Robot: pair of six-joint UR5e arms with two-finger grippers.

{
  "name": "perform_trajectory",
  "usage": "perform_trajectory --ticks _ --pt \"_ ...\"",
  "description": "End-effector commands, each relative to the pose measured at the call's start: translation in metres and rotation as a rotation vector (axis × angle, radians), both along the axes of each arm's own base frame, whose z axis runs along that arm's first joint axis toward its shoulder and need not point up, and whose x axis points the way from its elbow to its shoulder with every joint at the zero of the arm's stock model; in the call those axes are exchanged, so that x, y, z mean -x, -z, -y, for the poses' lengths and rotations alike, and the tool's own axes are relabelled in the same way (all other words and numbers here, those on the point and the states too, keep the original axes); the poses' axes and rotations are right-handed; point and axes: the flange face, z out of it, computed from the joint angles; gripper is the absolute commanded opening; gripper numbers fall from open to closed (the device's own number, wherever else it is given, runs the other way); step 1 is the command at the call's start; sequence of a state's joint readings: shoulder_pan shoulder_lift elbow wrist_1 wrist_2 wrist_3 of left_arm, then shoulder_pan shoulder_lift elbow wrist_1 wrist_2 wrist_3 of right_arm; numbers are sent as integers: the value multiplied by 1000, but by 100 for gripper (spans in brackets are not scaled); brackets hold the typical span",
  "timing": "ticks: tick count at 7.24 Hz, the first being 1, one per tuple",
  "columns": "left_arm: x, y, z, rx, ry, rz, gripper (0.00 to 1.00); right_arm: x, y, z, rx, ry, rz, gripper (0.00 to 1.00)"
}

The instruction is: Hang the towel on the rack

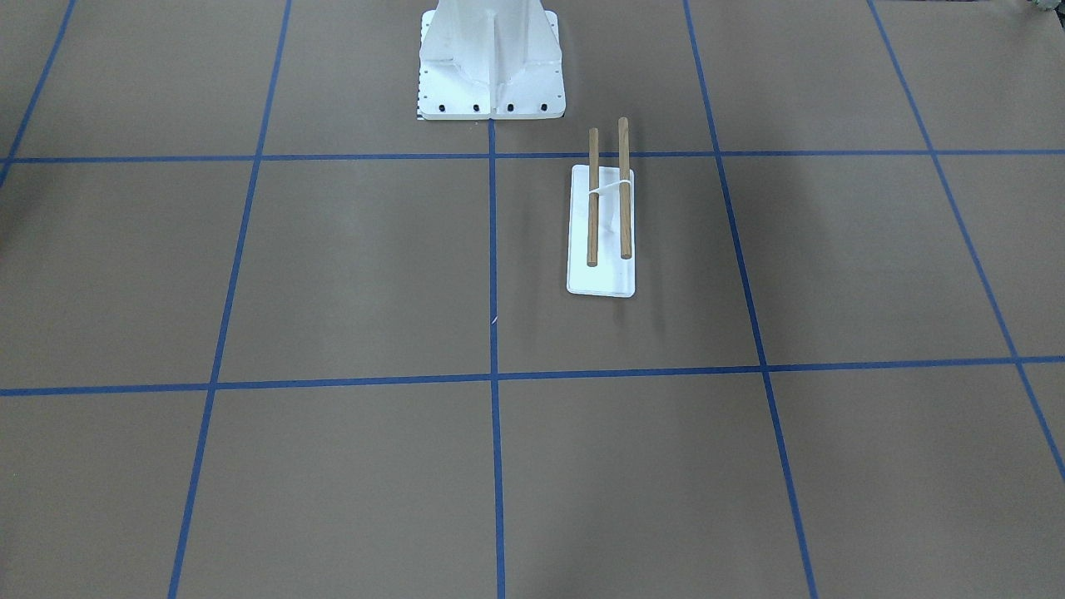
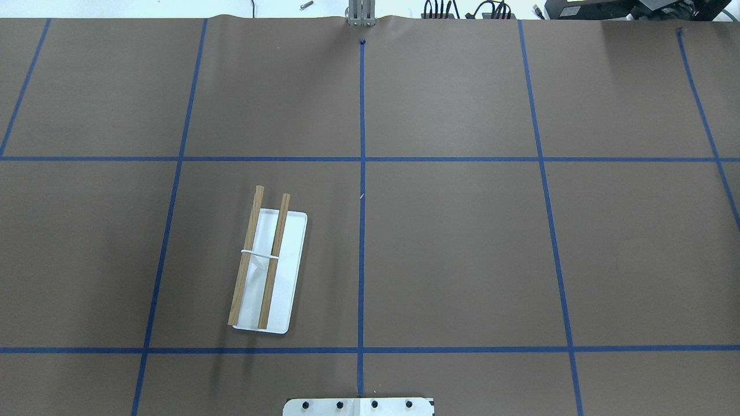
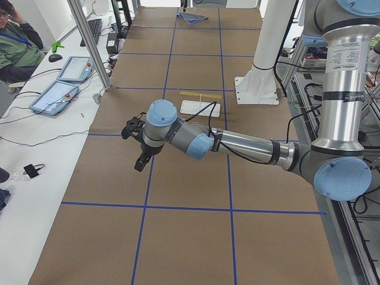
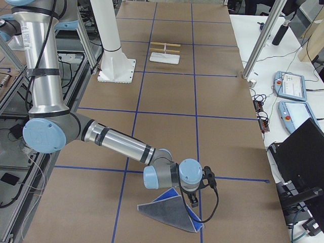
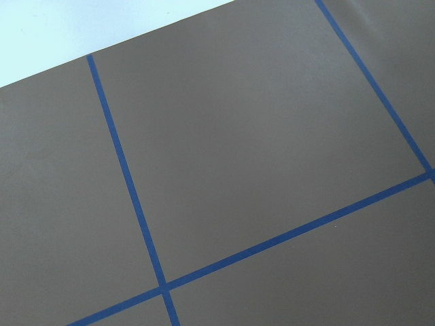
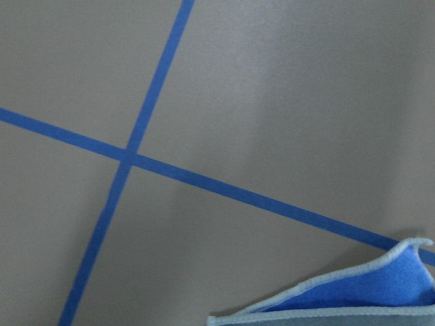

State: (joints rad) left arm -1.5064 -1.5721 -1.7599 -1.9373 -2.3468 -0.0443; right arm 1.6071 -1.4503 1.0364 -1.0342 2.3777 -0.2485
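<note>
Towel (image 4: 167,210) beside right tool (image 4: 194,203); rack (image 4: 164,57) well apart.

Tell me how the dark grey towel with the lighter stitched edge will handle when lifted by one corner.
Probably floppy: the dark grey cloth towel lies folded over itself with an edge curling up, so it should drape and sag. Likely light, since it looks thin. Its textured weave seems unlikely to slip in a grasp.

Both arms stretched out low; left claw (image 3: 141,160), right claw (image 4: 194,198) point down; grip state unclear.
</note>
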Motion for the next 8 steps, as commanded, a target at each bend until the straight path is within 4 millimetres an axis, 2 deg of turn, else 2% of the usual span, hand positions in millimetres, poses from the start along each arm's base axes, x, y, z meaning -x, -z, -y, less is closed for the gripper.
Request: perform_trajectory --ticks 1,4,6,8 --pt "0 -2 -1 3 0 0 99 -22 -48 4 15 0 0 100" --pt "0 -5 -5 -5 -2 -1 99 -27 -94 -7 2 -10 -81 98" --pt "0 -9 -5 -5 -2 -1 99 -30 -101 -10 -10 -20 -142 97" --pt "0 -12 -7 -16 -2 -2 99 -25 -102 -7 -30 -10 -193 96"
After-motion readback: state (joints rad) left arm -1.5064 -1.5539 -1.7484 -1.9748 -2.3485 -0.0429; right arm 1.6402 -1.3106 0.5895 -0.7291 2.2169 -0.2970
